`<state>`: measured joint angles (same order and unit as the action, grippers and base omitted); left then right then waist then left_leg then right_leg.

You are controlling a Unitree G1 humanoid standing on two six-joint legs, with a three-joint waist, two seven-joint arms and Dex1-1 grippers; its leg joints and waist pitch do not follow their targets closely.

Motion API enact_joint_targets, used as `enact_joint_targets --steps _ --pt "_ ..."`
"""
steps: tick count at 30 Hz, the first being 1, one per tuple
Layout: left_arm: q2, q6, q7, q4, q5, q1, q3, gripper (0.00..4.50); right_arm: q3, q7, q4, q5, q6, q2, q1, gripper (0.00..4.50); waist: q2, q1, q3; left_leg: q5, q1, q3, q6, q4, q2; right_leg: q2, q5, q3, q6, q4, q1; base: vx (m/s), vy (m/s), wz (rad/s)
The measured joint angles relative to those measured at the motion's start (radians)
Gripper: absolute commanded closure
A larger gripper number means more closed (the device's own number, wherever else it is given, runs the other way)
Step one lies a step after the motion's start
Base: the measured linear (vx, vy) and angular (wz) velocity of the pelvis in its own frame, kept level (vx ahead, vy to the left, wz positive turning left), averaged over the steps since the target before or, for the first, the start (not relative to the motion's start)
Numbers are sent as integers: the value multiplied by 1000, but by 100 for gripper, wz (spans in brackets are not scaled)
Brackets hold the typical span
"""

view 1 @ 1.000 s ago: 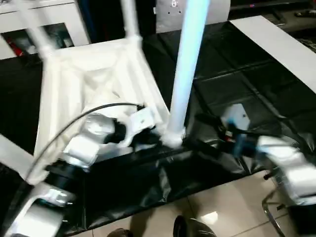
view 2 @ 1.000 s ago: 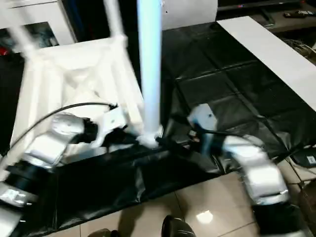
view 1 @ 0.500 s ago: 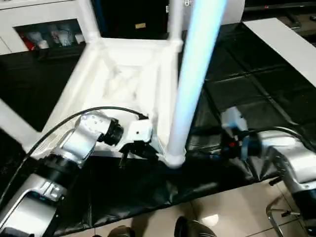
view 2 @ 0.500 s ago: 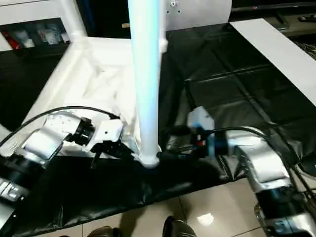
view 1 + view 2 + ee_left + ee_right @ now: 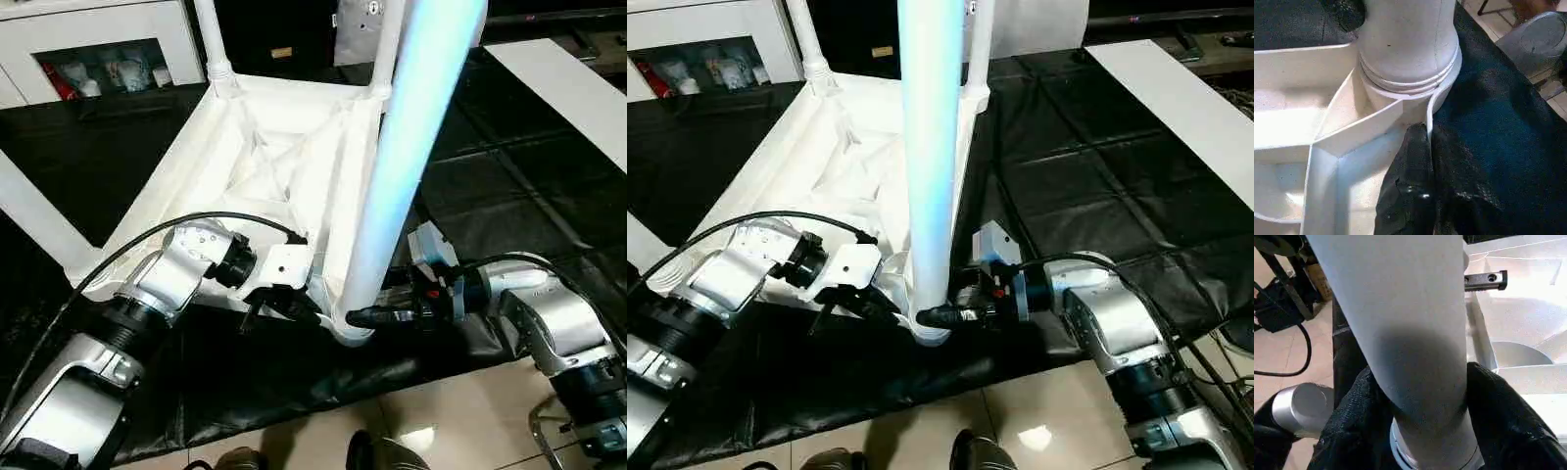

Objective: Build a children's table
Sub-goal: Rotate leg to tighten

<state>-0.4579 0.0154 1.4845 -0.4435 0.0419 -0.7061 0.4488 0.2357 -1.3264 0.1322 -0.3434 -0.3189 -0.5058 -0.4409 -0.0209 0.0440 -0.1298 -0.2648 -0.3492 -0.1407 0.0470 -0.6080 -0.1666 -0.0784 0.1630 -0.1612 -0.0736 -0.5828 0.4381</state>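
Observation:
The children's table lies upside down on a black sheet, the ribbed underside of its white tabletop [image 5: 265,166] facing up. Two white legs [image 5: 211,39] stand in the far corner sockets and another leg [image 5: 29,220] shows at the left. The near leg [image 5: 411,147] rises from the near corner socket [image 5: 1410,73]. My right gripper [image 5: 936,316] is shut on this leg just above the socket, with one black finger [image 5: 1503,416] on each side of it. My left gripper [image 5: 279,308] is shut on the tabletop's thin rim beside that socket.
A white cabinet with glass doors [image 5: 98,49] stands at the back left. A long white panel [image 5: 568,88] lies on the black sheet [image 5: 509,176] at the right. Tiled floor [image 5: 441,411] and a dark shoe tip [image 5: 382,455] lie in front.
The camera has shifted. My right gripper's fingers have come in from wide open and now press on the near leg's base. My left gripper stays on the rim.

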Motion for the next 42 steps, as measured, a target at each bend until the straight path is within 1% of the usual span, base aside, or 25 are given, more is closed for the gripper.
enact_joint_targets --steps 4,7,10,13,15,16,18,19,20,21,23,24,25,28,29,30,31,32,33,35,37,39,41,42 --pt "1 -1 0 -2 -1 0 0 450 0 0 -1 0 -5 -1 -1 247 0 1 0 0 0 0 0 0 0 0 0 0 0 0 0 0 0 0" --pt "3 -30 -3 2 -6 0 -2 450 -2 7 -9 0 -25 0 0 249 0 2 0 0 0 0 0 -1 0 0 0 0 0 -1 0 0 0 0" --pt "5 -90 -18 18 -5 4 -13 450 -6 52 -30 0 -53 19 12 250 1 0 1 1 2 0 1 -2 0 0 -1 0 -1 -2 -1 0 0 0" --pt "7 -204 -72 52 -3 25 -46 450 -24 158 -40 18 -87 72 19 250 1 -10 1 7 6 0 12 -1 -1 1 -3 0 4 -1 -4 -18 -4 -1" --pt "13 -280 -134 73 6 37 -70 450 -47 253 -40 38 -114 121 22 250 1 -25 1 14 9 -2 24 3 -2 3 -9 1 5 4 -6 -60 -10 -5" --pt "16 -292 -146 75 8 39 -73 450 -51 272 -40 42 -118 129 22 250 1 -28 1 15 10 -2 25 4 -2 4 -9 1 5 6 -7 -64 -2 -7" --pt "56 -394 -254 97 28 46 -110 450 -89 429 -39 73 -154 207 23 251 5 -61 -1 21 13 -3 32 6 -4 5 -10 -1 6 13 -10 -60 3 -8" --pt "72 -421 -282 101 32 46 -117 450 -98 472 -39 80 -159 222 24 251 4 -71 -2 21 13 -3 33 6 -5 6 -10 -5 6 20 -13 0 0 0" --pt "93 -453 -319 108 35 49 -126 450 -109 520 -39 89 -163 241 24 251 3 -80 -2 21 14 -1 33 8 -7 6 -10 -12 7 30 -18 0 0 0" --pt "116 -493 -360 116 38 51 -136 450 -119 583 -41 105 -172 270 24 251 1 -94 -3 21 15 1 33 10 -12 7 -11 -22 8 44 -24 0 0 0" --pt "145 -544 -416 127 42 52 -152 450 -134 676 -41 123 -180 320 24 251 0 -115 -4 20 15 2 35 11 -15 8 -12 -30 10 57 -30 0 0 0" --pt "158 -566 -437 132 42 54 -160 450 -143 714 -41 128 -185 340 23 251 0 -122 -4 19 15 2 35 11 -15 7 -12 -32 10 61 -32 0 0 0" --pt "182 -599 -484 139 46 56 -176 450 -161 780 -31 143 -191 386 16 251 0 -129 -4 19 15 2 35 11 -15 4 -12 -35 10 61 -32 0 0 0" --pt "237 -657 -599 144 66 54 -218 450 -190 949 19 178 -193 490 -30 251 0 -141 -4 17 14 2 33 11 -13 1 -12 -38 10 61 -33 0 0 0" --pt "250 -671 -626 145 70 52 -226 450 -191 983 36 186 -188 507 -44 216 0 -144 -4 17 13 3 33 11 -13 1 -12 -38 10 61 -33 0 0 0" --pt "273 -687 -672 145 74 51 -242 450 -194 1026 66 199 -171 530 -67 216 0 -148 -4 17 13 3 32 11 -13 1 -13 -38 9 61 -33 0 0 0" --pt "283 -694 -695 146 76 48 -246 450 -194 1048 82 207 -153 539 -76 195 0 -150 -5 16 12 4 31 11 -13 1 -13 -38 9 61 -33 0 0 0" --pt "291 -698 -705 148 77 47 -246 450 -194 1064 90 209 -138 547 -77 195 -1 -151 -5 16 11 4 28 11 -13 1 -14 -38 8 60 -33 0 0 0" --pt "301 -707 -706 158 77 47 -245 450 -195 1077 101 211 -124 550 -81 172 -1 -150 -5 16 10 5 24 11 -11 -1 -23 -38 8 60 -32 0 0 0" --pt "306 -708 -706 171 73 48 -238 450 -198 1079 107 219 -106 549 -82 163 -1 -146 -5 13 7 9 23 11 -9 -1 -35 -37 8 57 -30 57 -19 10" --pt "302 -703 -698 193 70 48 -224 450 -197 1063 103 228 -89 536 -80 142 -2 -135 -4 13 -3 12 23 13 -9 -1 -33 -37 3 49 -17 58 -30 5" --pt "290 -678 -680 206 68 48 -203 450 -186 1030 72 233 -72 506 -55 121 -2 -118 -4 13 -8 13 22 10 -9 -2 -23 -37 -1 34 -6 27 -17 2" --pt "273 -661 -662 210 67 50 -193 450 -174 990 41 232 -60 479 -27 108 -2 -108 -4 12 -11 13 22 9 -8 -4 -16 -37 -4 21 1 0 0 0" --pt "258 -644 -646 213 67 54 -182 450 -163 950 8 223 -53 443 4 86 -2 -98 -4 11 -9 13 14 9 -9 -4 -14 -37 -6 19 1 0 0 0"
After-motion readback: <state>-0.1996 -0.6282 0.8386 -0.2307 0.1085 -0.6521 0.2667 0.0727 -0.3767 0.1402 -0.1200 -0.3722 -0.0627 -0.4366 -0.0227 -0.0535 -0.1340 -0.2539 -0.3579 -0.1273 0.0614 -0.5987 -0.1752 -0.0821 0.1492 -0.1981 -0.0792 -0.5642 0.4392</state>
